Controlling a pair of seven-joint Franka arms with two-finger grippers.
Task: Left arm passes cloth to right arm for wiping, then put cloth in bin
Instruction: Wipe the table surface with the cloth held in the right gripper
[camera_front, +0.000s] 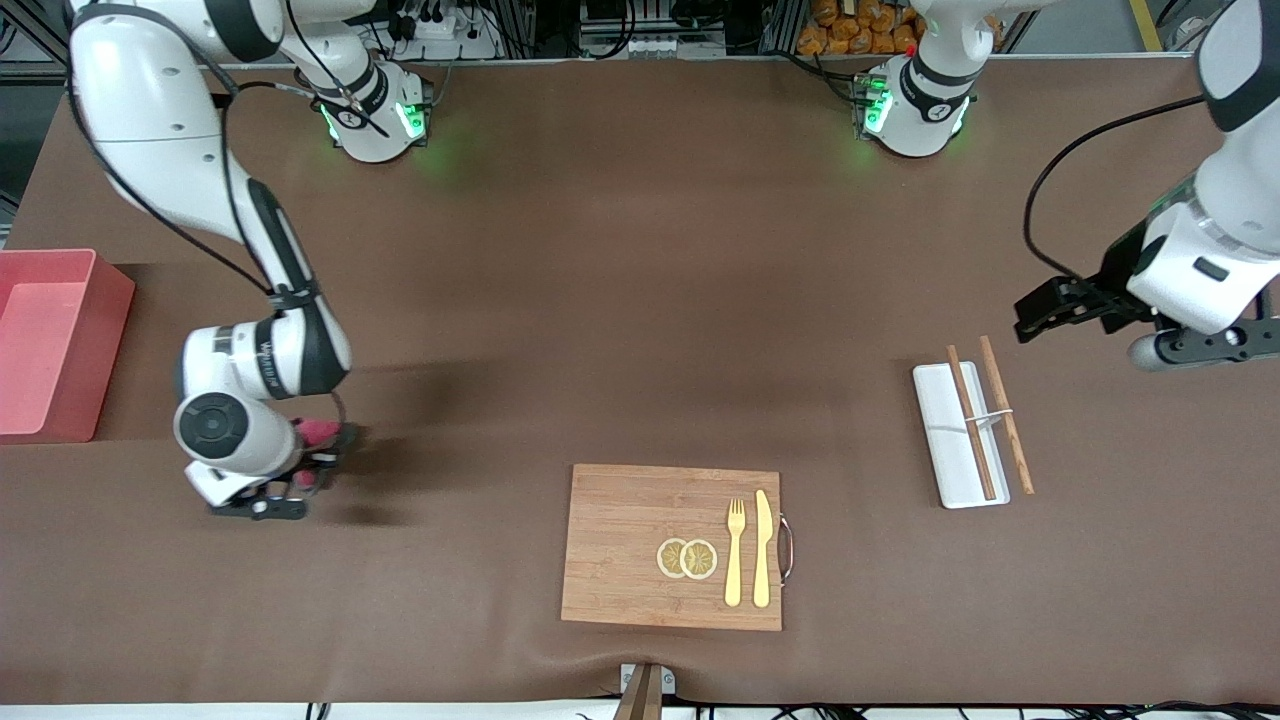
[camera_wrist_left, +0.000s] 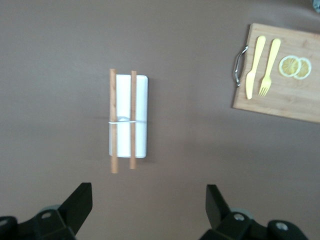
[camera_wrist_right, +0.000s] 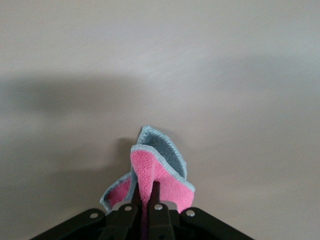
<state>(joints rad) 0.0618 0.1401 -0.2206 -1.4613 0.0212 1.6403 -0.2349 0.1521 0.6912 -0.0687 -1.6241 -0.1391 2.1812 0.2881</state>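
Note:
My right gripper is shut on the crimson cloth and holds it low over the brown table, between the pink bin and the wooden board. In the right wrist view the fingers pinch a fold of the cloth, whose grey-edged corner sticks out past the gripper. I cannot tell whether the cloth touches the table. My left gripper is open and empty, up over the left arm's end of the table, above the white tray. Its jaws stand wide apart in the left wrist view.
A white tray with two wooden chopsticks lies under the left gripper and shows in the left wrist view. A wooden board with a yellow fork, a knife and lemon slices lies near the front camera.

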